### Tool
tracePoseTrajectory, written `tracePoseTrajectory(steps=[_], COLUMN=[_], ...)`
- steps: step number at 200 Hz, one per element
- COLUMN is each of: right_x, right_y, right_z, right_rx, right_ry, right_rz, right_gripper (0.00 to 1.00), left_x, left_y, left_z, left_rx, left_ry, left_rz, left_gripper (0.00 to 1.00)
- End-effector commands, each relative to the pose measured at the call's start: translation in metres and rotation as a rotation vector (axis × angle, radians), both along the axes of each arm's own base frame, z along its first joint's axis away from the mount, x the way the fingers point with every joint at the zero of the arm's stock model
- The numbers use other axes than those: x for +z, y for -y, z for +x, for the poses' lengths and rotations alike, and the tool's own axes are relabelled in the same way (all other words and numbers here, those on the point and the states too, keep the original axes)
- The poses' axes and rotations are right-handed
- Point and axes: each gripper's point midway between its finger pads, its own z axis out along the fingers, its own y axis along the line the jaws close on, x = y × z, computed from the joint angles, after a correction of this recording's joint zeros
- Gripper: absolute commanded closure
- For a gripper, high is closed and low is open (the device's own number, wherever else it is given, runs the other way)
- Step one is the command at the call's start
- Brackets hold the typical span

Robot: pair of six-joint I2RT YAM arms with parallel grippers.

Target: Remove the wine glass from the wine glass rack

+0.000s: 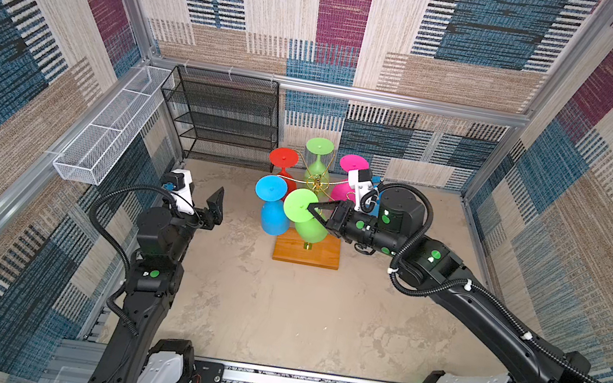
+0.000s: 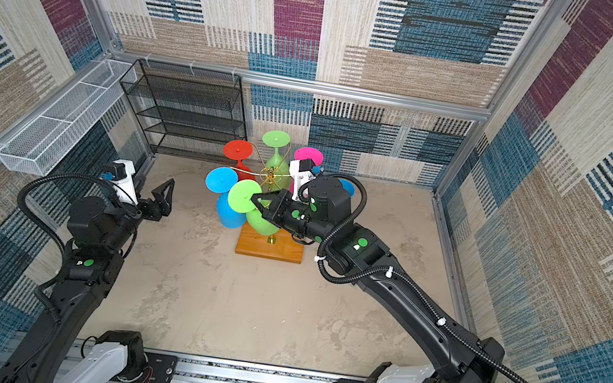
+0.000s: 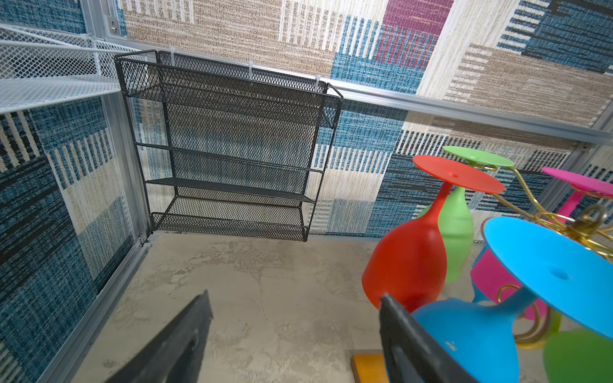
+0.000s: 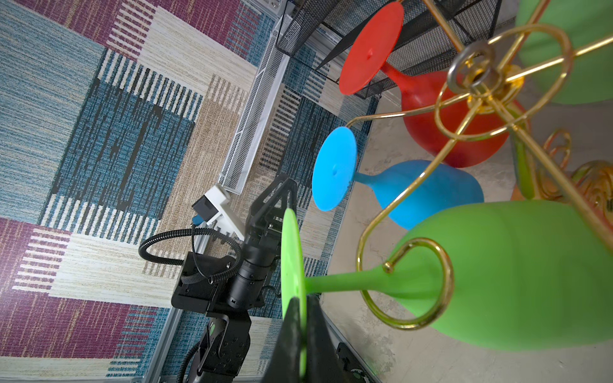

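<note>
The wine glass rack (image 1: 317, 182) is a gold post with curled arms on an orange-brown wooden base (image 1: 307, 254) (image 2: 270, 248). Several coloured glasses hang upside down from it. The front green wine glass (image 1: 300, 205) (image 2: 243, 195) (image 4: 514, 272) has its stem running through a gold curl (image 4: 431, 318). My right gripper (image 1: 312, 209) (image 2: 256, 201) (image 4: 300, 306) is shut on the edge of this glass's round foot. My left gripper (image 1: 215, 204) (image 2: 164, 197) (image 3: 294, 296) stands open and empty to the left of the rack, close to the blue glass (image 3: 464, 335).
Red (image 1: 284, 157), blue (image 1: 271, 189), pink (image 1: 353, 163) and a rear green glass (image 1: 319, 148) crowd the rack. A black mesh shelf unit (image 1: 225, 115) stands at the back wall. A long white wire basket (image 1: 108, 134) hangs on the left wall.
</note>
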Motion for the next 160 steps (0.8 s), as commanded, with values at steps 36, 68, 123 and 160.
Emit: tracePoseTrajectory(steps=[36,68,123,160], right_x=[0.0074,0.0071,0.0070,0.0125], right_y=[0.0002,0.0014,0.0013,0.0047], right_z=[0.0086,0.0111,0.0141,0.0129], right_rx=[-0.038,-0.054,-0.068,-0.076], right_ry=[0.044,0.046,0.046,0.053], right_rz=[0.020,0.024,0.032,0.034], right_gripper=[1.00,1.00,1.00,1.00], left_x=[0.0085,0.0088,0.0088,0.0094], left_y=[-0.0019,-0.0017,-0.0019,-0.0021], left_z=[-0.0010,-0.0011,-0.0014,-0.0018], left_rx=[0.011,0.010,0.011,0.012], left_ry=[0.034,0.035,0.035,0.037], left_rz=[0.017,0.018,0.018,0.020], left_gripper=[0.18,0.18,0.18,0.18])
